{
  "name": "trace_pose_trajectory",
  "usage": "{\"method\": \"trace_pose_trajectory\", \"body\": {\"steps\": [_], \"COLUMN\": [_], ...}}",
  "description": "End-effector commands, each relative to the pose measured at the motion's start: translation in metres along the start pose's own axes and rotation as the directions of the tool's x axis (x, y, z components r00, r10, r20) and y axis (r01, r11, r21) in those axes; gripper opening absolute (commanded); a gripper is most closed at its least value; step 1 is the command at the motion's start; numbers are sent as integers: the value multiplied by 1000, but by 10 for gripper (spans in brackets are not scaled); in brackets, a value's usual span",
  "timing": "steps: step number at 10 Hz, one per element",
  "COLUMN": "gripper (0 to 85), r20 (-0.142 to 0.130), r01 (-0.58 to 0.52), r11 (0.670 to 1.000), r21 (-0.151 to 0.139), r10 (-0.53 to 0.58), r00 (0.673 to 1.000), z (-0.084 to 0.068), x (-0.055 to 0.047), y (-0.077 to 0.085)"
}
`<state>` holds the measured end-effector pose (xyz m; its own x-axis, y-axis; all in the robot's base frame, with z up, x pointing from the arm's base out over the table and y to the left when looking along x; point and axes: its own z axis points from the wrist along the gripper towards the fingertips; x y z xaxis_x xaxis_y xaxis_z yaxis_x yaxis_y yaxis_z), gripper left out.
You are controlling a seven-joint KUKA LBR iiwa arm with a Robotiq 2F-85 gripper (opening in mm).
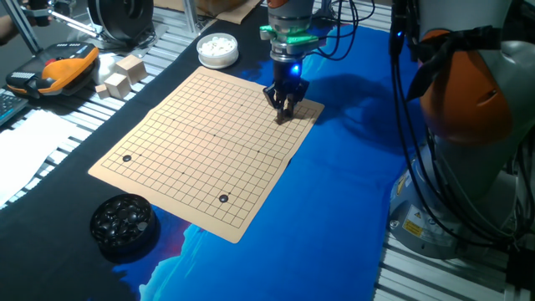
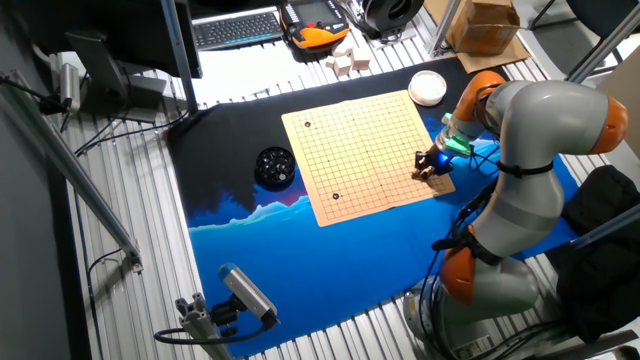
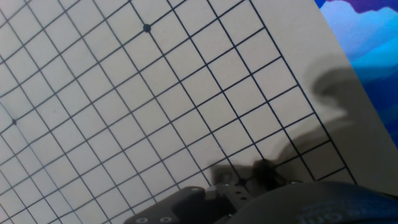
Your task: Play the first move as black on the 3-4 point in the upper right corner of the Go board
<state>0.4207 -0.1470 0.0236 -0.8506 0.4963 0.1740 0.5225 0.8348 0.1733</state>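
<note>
The tan Go board (image 1: 201,142) lies on the black and blue mat; it also shows in the other fixed view (image 2: 370,150) and fills the hand view (image 3: 155,93). My gripper (image 1: 282,115) stands upright with its tips down on the board near its far right corner, also seen in the other fixed view (image 2: 430,170). The fingers are close together, and a small dark round shape, seemingly a black stone (image 3: 264,167), sits at their tips. Two black stones (image 1: 127,158) (image 1: 223,198) lie on the near part of the board.
A black bowl of black stones (image 1: 124,224) stands off the board's near left corner. A white bowl of white stones (image 1: 217,48) stands past the far corner. Wooden blocks (image 1: 121,77) and an orange device (image 1: 63,67) lie at the left. The robot's base (image 1: 468,125) is at the right.
</note>
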Motion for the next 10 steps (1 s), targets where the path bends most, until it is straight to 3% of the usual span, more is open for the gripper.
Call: {"method": "trace_pose_trajectory", "body": {"steps": [1,7,10], "gripper": [340,340,340], "r20": [3,8,15], "r01": [2,9,22], "r11": [1000,1000,998], "r21": [4,25,54], "r10": [-2,-9,-22], "r00": [1000,1000,1000], "z": [-1,-2,-2], "x": [-1,-1,0], "y": [0,0,0]}}
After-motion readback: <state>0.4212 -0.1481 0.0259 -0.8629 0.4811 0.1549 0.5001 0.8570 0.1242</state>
